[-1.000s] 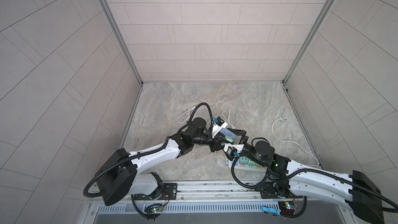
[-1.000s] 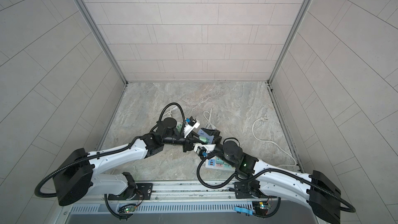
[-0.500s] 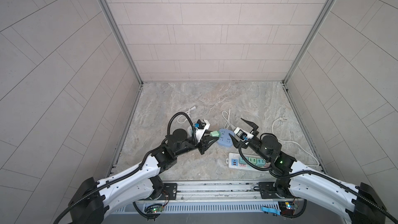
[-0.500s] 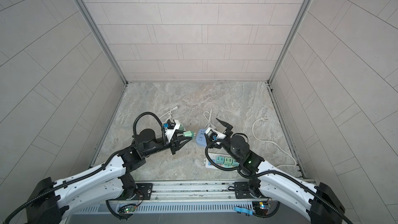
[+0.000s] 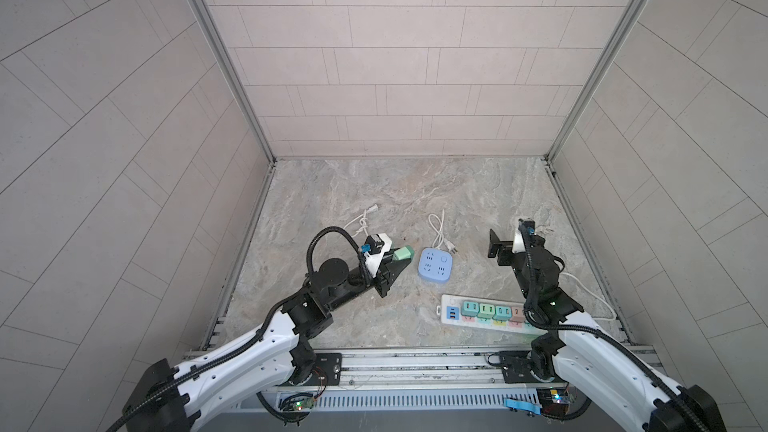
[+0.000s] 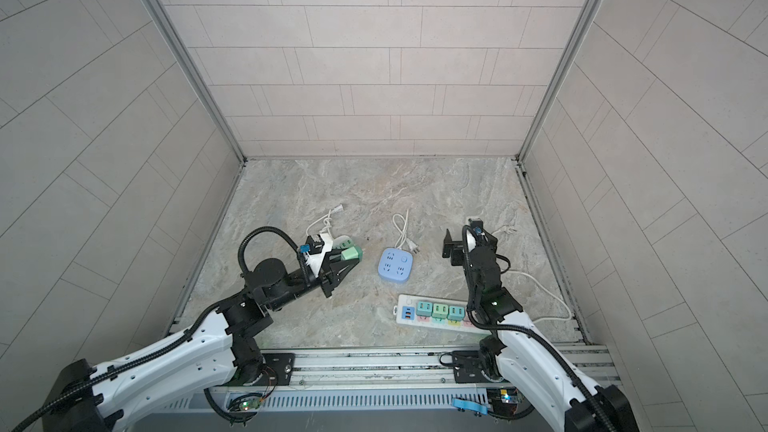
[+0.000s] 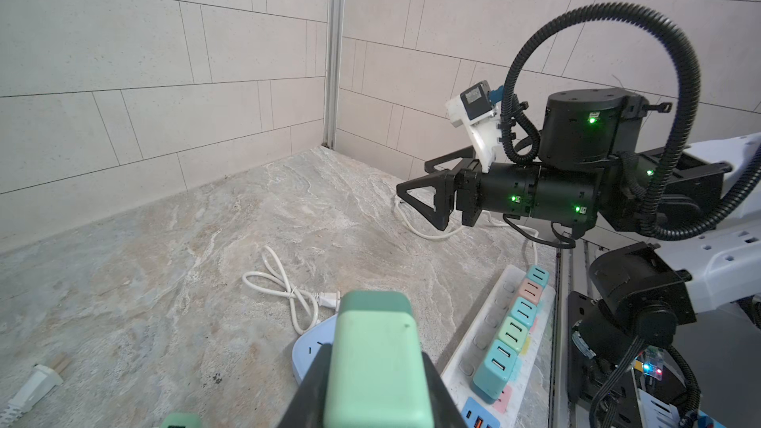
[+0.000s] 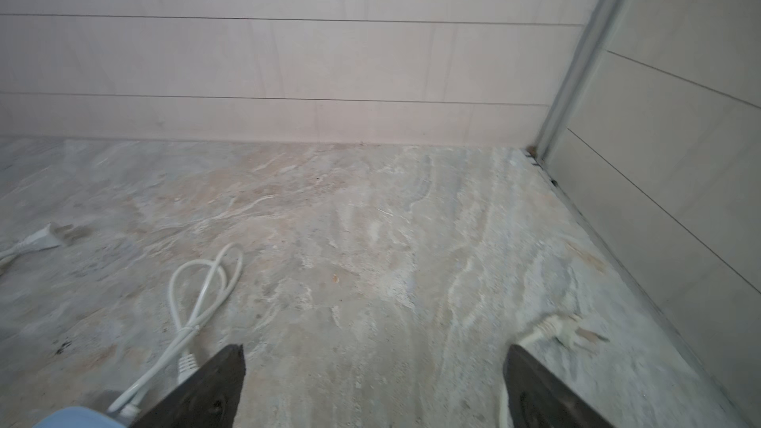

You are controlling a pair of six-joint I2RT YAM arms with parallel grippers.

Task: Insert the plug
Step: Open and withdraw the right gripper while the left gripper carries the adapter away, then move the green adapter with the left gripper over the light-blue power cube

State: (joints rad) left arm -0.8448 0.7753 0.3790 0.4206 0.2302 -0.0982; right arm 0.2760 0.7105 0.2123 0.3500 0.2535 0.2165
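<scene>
My left gripper (image 5: 400, 260) is shut on a mint-green plug block (image 5: 402, 253) (image 6: 351, 253) and holds it well above the floor, left of the blue square socket (image 5: 435, 265) (image 6: 395, 265). The left wrist view has the plug (image 7: 376, 356) clamped between the black fingers, with the blue socket (image 7: 309, 347) partly hidden behind it. My right gripper (image 5: 513, 238) (image 6: 467, 238) hangs open and empty to the right of the socket. The right wrist view shows bare floor between its fingers (image 8: 376, 364).
A white power strip (image 5: 445, 304) (image 7: 465, 358) with several coloured adapters lies front right. The socket's looped white cord (image 5: 436, 226) (image 8: 197, 294) lies behind it. Another cord with a plug (image 5: 365, 216) and a white-green block (image 6: 344, 241) lie at the left. A loose plug (image 8: 552, 329) lies near the right wall.
Both arms have drawn back from the middle. The left went left with the green plug in its grip, the right went right and stands open. The blue socket is now uncovered.
</scene>
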